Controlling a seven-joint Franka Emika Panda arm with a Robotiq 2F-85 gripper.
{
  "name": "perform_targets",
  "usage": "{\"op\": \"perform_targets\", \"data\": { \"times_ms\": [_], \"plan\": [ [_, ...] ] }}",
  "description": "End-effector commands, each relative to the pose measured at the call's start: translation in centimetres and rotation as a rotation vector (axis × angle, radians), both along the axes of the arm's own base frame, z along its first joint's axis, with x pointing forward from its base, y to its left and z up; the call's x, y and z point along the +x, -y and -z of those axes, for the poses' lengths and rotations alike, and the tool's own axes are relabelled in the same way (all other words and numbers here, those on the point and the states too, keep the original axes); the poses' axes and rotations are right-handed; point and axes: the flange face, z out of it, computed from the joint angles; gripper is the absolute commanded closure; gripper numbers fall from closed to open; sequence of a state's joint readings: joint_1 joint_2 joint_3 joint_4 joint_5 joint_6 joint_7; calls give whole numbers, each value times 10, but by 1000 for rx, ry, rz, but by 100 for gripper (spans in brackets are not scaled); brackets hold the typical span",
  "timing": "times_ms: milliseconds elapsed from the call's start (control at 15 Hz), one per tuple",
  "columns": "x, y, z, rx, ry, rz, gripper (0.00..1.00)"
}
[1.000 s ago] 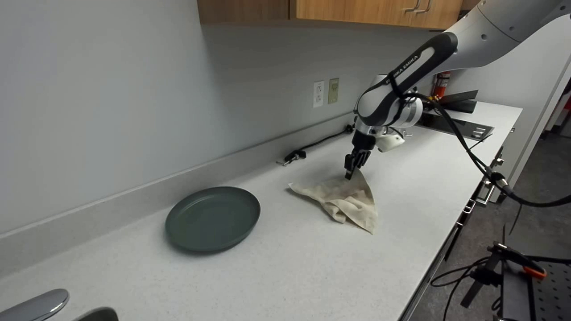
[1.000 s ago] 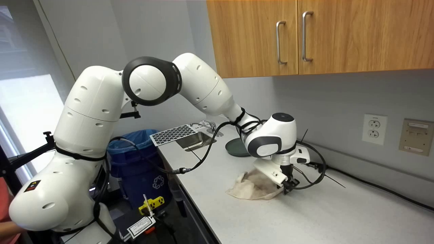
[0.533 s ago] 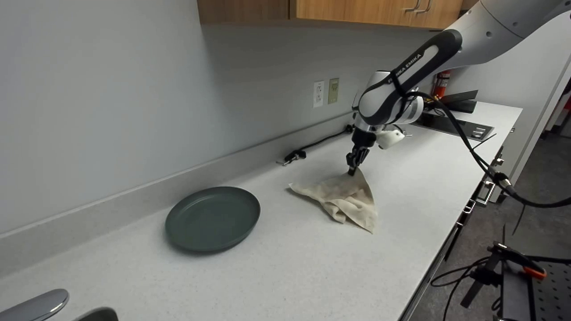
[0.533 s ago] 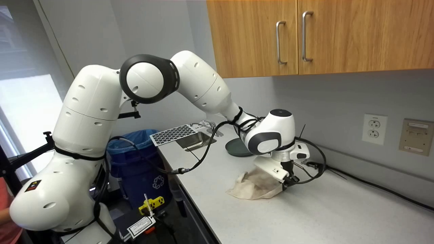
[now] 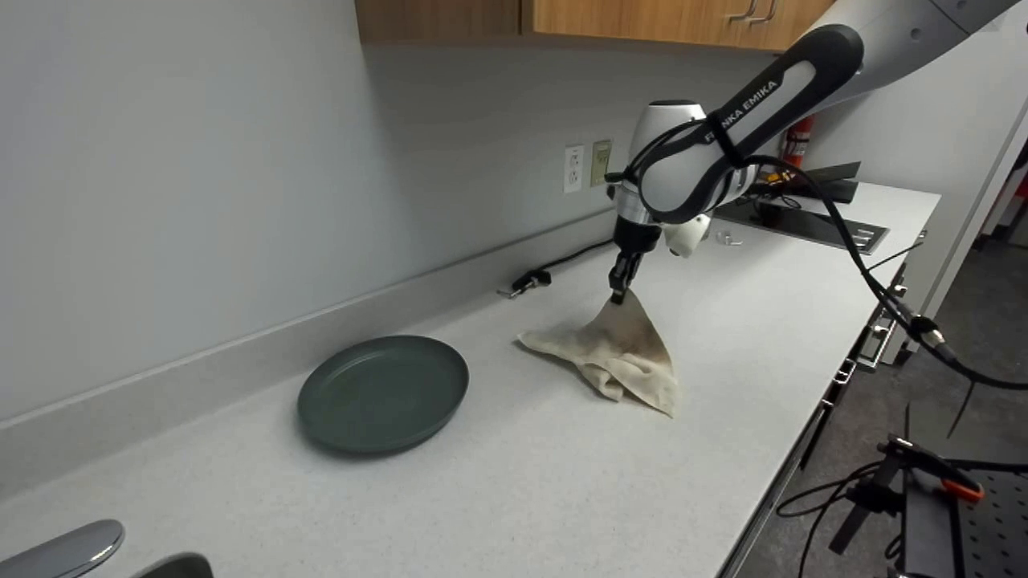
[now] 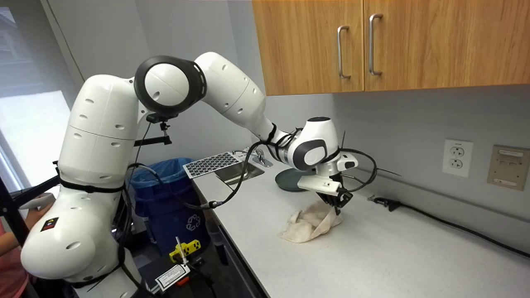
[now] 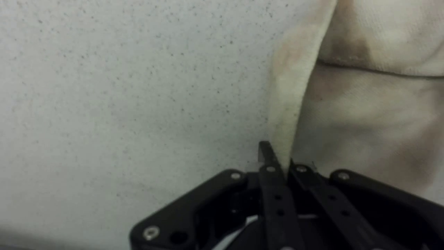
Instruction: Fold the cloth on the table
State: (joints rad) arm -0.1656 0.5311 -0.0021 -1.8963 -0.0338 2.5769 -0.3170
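The cream cloth with brownish stains lies crumpled on the white counter; it also shows in an exterior view. One corner is raised off the counter into a peak. My gripper is at that corner, and it also shows in an exterior view. In the wrist view, the gripper is shut on the cloth, whose edge runs down between the fingers. The rest of the cloth spreads on the counter below, with folds toward the front. The right fingertip is partly hidden by the cloth.
A dark green plate stands on the counter beside the cloth. A black cord with a clamp lies along the back wall. A sink is at the counter's far end. Wooden cabinets hang above.
The gripper has closed on the cloth's corner, risen and moved toward the plate's side. The corner has come up with it, while the cloth's front part has stayed almost in place.
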Motion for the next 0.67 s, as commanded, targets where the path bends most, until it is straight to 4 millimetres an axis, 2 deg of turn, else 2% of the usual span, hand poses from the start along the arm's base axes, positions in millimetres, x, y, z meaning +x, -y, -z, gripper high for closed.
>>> {"op": "perform_targets", "data": {
  "times_ms": [0,267,600],
  "plan": [
    [-6,-42,-8,-77,4,-93,100],
    [-11,-89,-11,-111,16,-191,100],
    [-16,-129,-30,-104,68,-262,100]
  ]
}}
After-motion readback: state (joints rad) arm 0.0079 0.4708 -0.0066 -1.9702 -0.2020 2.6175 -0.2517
